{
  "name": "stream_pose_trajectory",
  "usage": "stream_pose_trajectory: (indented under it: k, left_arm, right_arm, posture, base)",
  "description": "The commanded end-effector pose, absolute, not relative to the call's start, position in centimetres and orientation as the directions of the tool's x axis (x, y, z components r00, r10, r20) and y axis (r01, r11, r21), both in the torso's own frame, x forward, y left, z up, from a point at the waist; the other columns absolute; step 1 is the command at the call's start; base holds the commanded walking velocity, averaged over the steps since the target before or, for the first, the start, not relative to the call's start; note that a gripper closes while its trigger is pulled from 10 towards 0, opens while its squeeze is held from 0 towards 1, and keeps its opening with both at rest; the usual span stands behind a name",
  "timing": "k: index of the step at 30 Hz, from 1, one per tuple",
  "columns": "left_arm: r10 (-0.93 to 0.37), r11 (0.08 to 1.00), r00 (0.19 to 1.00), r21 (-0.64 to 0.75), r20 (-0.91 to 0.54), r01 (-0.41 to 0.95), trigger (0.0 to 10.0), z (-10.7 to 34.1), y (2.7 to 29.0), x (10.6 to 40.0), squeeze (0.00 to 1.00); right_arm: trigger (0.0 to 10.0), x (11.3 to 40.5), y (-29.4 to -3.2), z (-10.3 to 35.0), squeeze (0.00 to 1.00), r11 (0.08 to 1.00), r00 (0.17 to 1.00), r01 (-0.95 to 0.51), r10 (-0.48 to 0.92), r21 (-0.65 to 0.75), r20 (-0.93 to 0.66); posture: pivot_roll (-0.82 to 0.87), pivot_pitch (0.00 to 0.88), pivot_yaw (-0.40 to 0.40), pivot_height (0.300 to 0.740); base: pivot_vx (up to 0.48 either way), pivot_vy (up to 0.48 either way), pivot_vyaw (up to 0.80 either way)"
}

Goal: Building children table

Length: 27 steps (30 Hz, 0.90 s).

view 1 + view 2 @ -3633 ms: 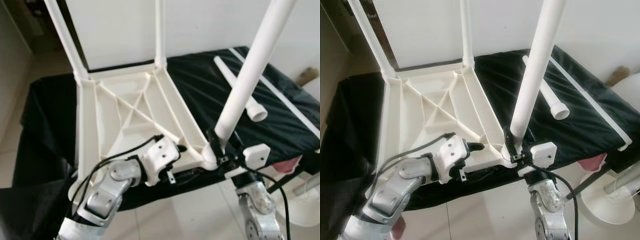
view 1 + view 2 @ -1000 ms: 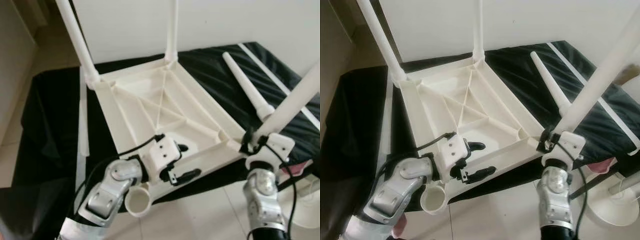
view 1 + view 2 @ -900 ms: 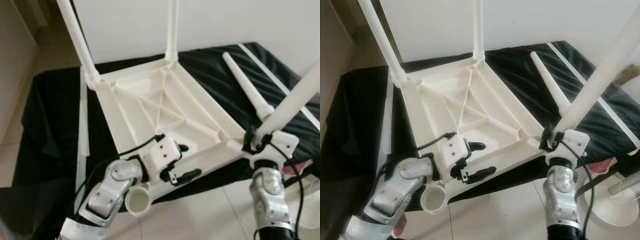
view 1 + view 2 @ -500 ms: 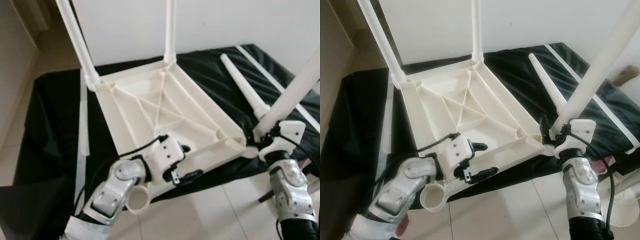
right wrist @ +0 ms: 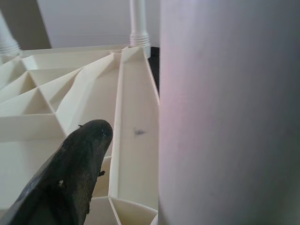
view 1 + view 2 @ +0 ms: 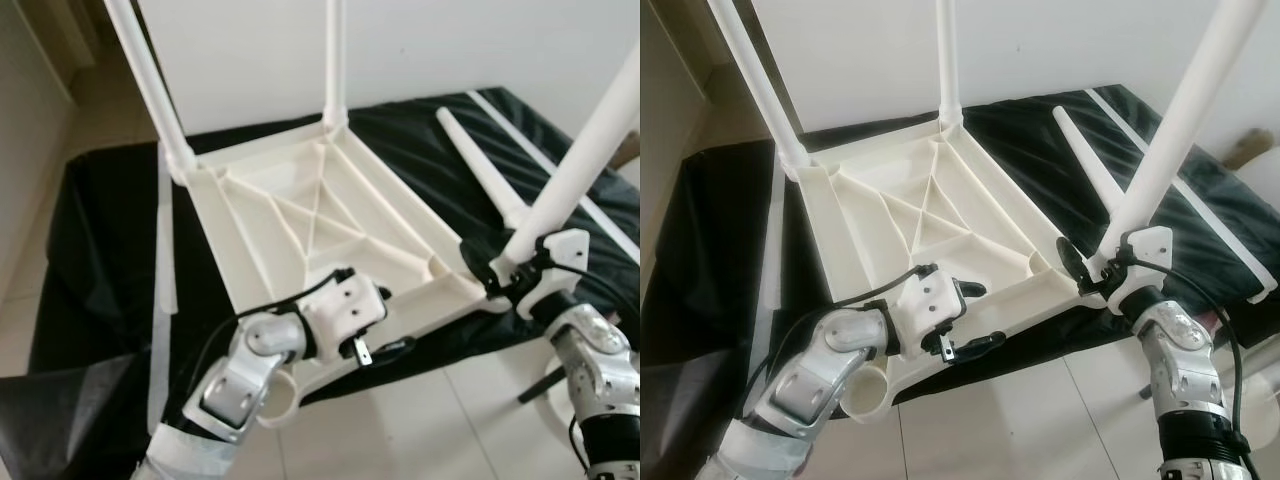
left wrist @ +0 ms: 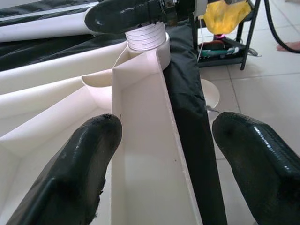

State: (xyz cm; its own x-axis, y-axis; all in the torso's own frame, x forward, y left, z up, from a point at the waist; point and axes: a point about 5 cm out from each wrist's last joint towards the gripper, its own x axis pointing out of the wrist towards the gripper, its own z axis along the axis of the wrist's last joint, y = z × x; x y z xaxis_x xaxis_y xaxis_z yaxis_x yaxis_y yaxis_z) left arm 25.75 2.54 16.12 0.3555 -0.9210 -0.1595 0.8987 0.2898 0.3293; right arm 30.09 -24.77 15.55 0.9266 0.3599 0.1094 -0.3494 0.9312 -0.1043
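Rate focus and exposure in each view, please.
Left and right eye views: evenly lit and fairly sharp, the wall nearly blown out behind the table legs. Left wrist view: black fingers close and soft, the tabletop rim sharp. Right wrist view: the held leg is a pale, featureless blur.

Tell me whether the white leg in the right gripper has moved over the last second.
Yes. The white leg in the right gripper now stands more upright at the tabletop's near corner, judged against the loose leg lying on the black cloth.
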Motion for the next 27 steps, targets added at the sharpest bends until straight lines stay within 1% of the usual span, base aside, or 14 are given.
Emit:
stream_pose_trajectory:
  k: [1,3,4,5,16,17,19,20,27]
  left_arm:
    - [-0.842,0.461,0.528,0.362,-0.109,0.81,10.0,16.2,3.1,26.8,0.0]
    - [-0.84,0.463,0.531,0.367,-0.11,0.807,10.0,16.2,3.1,26.9,0.0]
    - [-0.837,0.467,0.537,0.37,-0.109,0.803,10.0,16.2,3.2,27.0,0.0]
    - [-0.835,0.471,0.54,0.37,-0.106,0.801,10.0,16.3,3.2,27.0,0.0]
    - [-0.83,0.48,0.548,0.363,-0.107,0.799,10.0,16.1,3.4,26.8,0.0]
    - [-0.83,0.479,0.547,0.363,-0.108,0.799,10.0,16.1,3.5,26.8,0.0]
    - [-0.83,0.479,0.547,0.363,-0.108,0.799,10.0,16.1,3.5,26.8,0.0]
    - [-0.83,0.479,0.547,0.364,-0.108,0.799,10.0,16.1,3.5,26.9,0.0]
    - [-0.831,0.478,0.545,0.359,-0.11,0.801,10.0,16.1,3.7,27.0,0.0]
  right_arm:
    - [10.0,30.3,-23.6,15.0,0.0,0.904,0.902,-0.416,0.424,-0.099,0.077]
    - [10.0,30.4,-23.6,14.9,0.0,0.899,0.899,-0.425,0.433,-0.107,0.071]
    - [3.8,30.5,-23.7,14.8,0.0,0.897,0.898,-0.428,0.436,-0.11,0.062]
    - [0.0,30.5,-23.8,14.6,0.0,0.899,0.901,-0.423,0.431,-0.111,0.056]
    - [0.0,30.3,-24.0,13.5,0.0,0.914,0.914,-0.401,0.404,-0.07,0.045]
    - [0.7,30.2,-24.0,13.3,0.0,0.917,0.917,-0.393,0.396,-0.063,0.043]
    - [0.7,30.2,-24.0,13.3,0.0,0.917,0.917,-0.393,0.396,-0.063,0.043]
    - [10.0,30.2,-23.9,13.1,0.0,0.923,0.923,-0.381,0.383,-0.049,0.037]
    - [10.0,30.2,-23.8,12.5,0.0,0.949,0.949,-0.314,0.314,-0.002,0.034]
  posture:
    - [-0.03,0.049,0.035,0.74]
    - [-0.03,0.047,0.03,0.74]
    - [-0.02,0.044,0.025,0.74]
    - [-0.02,0.043,0.02,0.74]
    - [-0.01,0.041,0.016,0.74]
    - [-0.01,0.041,0.017,0.74]
    - [-0.01,0.041,0.017,0.74]
    - [-0.01,0.041,0.017,0.74]
    - [-0.02,0.045,0.022,0.74]
  base:
    - [0.0,0.0,0.0]
    - [0.0,0.0,0.0]
    - [0.0,0.0,0.0]
    - [0.0,0.0,0.0]
    - [0.0,0.0,0.0]
    - [0.0,0.0,0.0]
    - [0.0,0.0,0.0]
    - [0.0,0.0,0.0]
    - [0.0,0.0,0.0]
